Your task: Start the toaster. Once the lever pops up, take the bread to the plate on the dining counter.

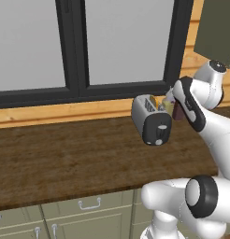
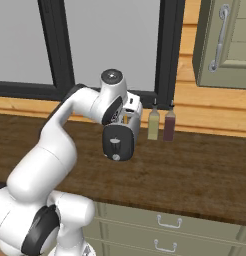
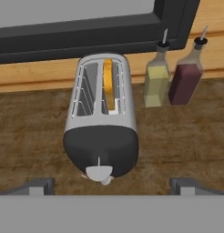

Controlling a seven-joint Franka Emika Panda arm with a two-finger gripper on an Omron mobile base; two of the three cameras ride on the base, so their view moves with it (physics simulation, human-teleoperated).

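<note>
The silver toaster (image 3: 101,113) stands on the dark wood worktop (image 1: 65,158) below the window, its black end panel (image 1: 157,128) facing me. A tan-orange slice of bread (image 3: 109,85) sits upright in its right-hand slot. The whitish lever (image 3: 99,172) shows low on the end panel. My gripper (image 3: 112,186) hovers above and just in front of that panel, open, its two fingertips (image 3: 38,186) spread wider than the toaster with nothing between them. In the right base view the hand sits directly over the toaster (image 2: 118,141). The plate and the dining counter are out of view.
Two bottles stand right of the toaster by the wall: a yellow-green one (image 3: 155,82) and a dark red one (image 3: 185,77). A dark window frame (image 1: 75,91) runs behind. An upper cabinet (image 2: 225,40) hangs at the right. Sage-green drawers (image 1: 89,210) lie under the worktop.
</note>
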